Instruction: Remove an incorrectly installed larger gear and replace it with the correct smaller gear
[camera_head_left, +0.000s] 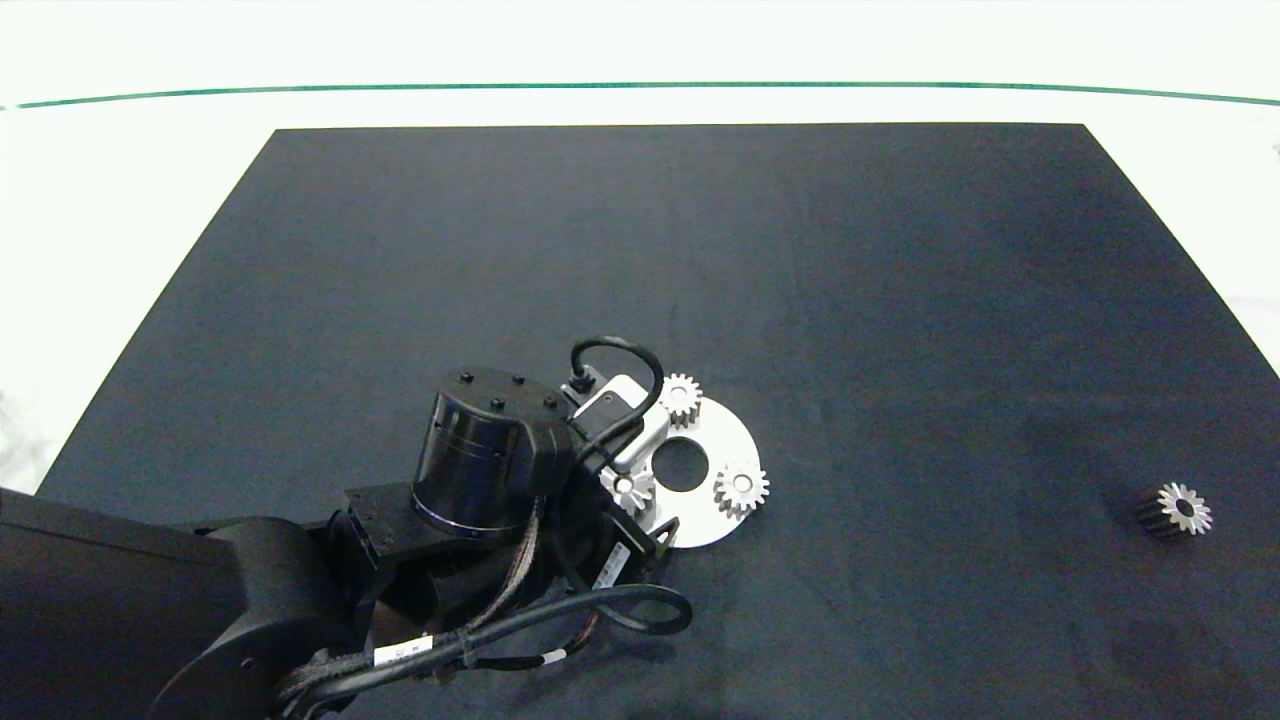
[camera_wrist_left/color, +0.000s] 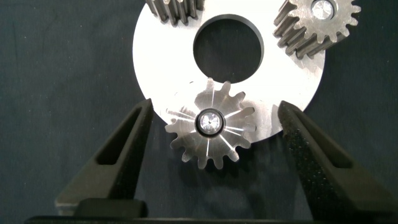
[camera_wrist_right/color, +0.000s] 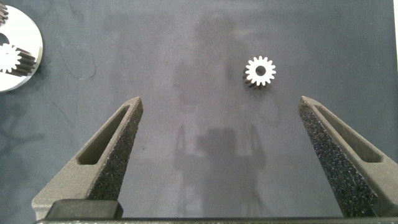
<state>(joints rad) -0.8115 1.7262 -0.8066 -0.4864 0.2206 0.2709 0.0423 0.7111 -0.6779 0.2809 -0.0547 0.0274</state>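
No text, label or number is legible on anything here.

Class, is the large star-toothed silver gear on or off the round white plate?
On. The large star-toothed silver gear sits on a pin at the edge of the round white plate, between the open left hand fingers.

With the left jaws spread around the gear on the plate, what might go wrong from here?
1. The larger gear overhangs the plate edge, and the left gripper straddles both; closing could pinch the plate rim or shift the plate.
2. Two neighbouring gears sit nearby on the plate and could get bumped.
3. The smaller gear lies far off, by the open right gripper.
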